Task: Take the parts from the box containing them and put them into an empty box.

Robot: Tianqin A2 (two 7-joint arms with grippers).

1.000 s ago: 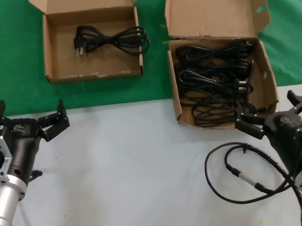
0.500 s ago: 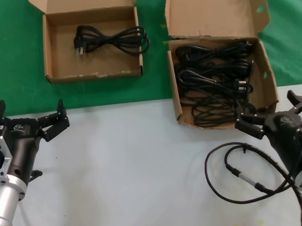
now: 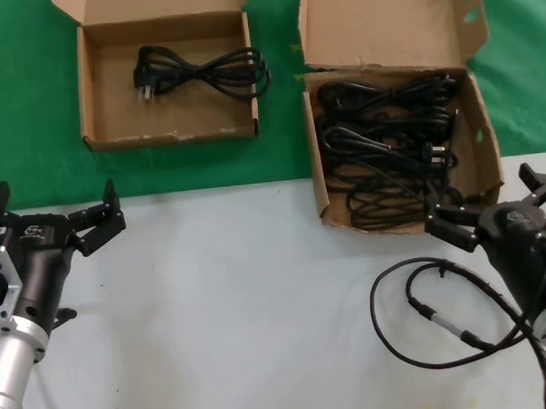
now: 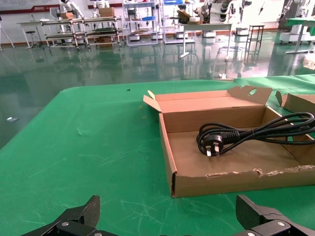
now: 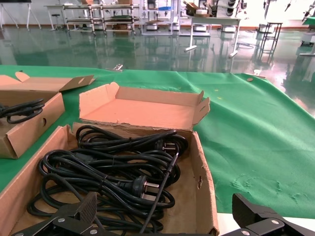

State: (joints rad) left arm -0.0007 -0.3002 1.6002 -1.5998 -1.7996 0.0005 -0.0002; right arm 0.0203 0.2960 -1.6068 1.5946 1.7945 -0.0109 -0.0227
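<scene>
Grippers raised above the far edge of the white table [image 3: 241, 305]: left gripper [image 3: 51, 214] spread wide and holding nothing, well short of the smaller shallow brown cardboard box [image 3: 102, 138]; right gripper [image 3: 490, 204] also spread, just beside the front corner of the larger deeper brown cardboard box [image 3: 319, 180]. Inside the smaller box, 1 looped black rubber power cord [image 3: 204, 72]. Inside the larger box, several more black cord bundles [image 3: 383, 141] piled together. Beside the right arm, thin black cable with a silver metal connector [image 3: 437, 320] on the table.

Black end effectors [image 3: 51, 217], silver forearms
</scene>
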